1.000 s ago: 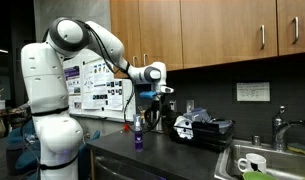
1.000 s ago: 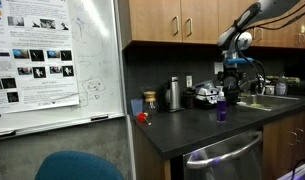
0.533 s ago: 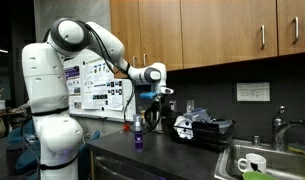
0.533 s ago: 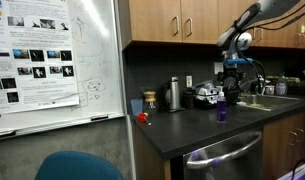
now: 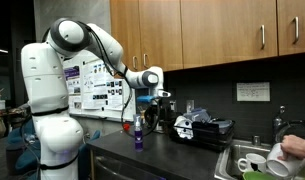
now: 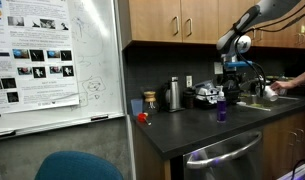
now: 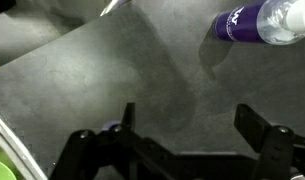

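Pincer (image 7: 187, 118) spread wide, empty (hovering above counter (image 7: 112, 70)); purple bottle (image 7: 247, 22) nearby, untouched.

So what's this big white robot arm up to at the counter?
The white robot arm holds its gripper above a dark counter, jaws open and empty. Just below it stands a small purple bottle, upright and untouched; the wrist view shows it off to one side of the fingers. Nearby, a person's hand reaches over the sink.
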Controlling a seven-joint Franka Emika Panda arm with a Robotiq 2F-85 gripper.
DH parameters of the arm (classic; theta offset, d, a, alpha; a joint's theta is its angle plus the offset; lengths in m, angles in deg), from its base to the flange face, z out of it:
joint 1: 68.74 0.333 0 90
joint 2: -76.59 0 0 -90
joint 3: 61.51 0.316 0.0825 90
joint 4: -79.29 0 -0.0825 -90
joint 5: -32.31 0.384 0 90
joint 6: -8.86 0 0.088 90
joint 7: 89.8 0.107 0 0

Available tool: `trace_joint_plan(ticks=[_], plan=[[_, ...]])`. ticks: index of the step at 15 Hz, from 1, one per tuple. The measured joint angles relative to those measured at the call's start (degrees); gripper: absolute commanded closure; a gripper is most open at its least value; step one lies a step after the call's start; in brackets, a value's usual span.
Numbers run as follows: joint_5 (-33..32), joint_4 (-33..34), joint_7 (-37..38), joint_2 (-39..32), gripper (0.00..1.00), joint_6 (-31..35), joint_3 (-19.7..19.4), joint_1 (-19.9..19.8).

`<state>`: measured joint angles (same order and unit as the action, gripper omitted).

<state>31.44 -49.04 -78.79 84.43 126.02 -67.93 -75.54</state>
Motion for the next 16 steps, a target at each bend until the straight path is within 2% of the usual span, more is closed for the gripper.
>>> trace_joint_plan(ticks=[8,16], plan=[[-2.27,-3.91,-0.87,2.93,0.0,1.24,1.58,0.25],[-2.27,-6.57,-5.41,11.39,0.0,-0.68,1.32,0.17]])
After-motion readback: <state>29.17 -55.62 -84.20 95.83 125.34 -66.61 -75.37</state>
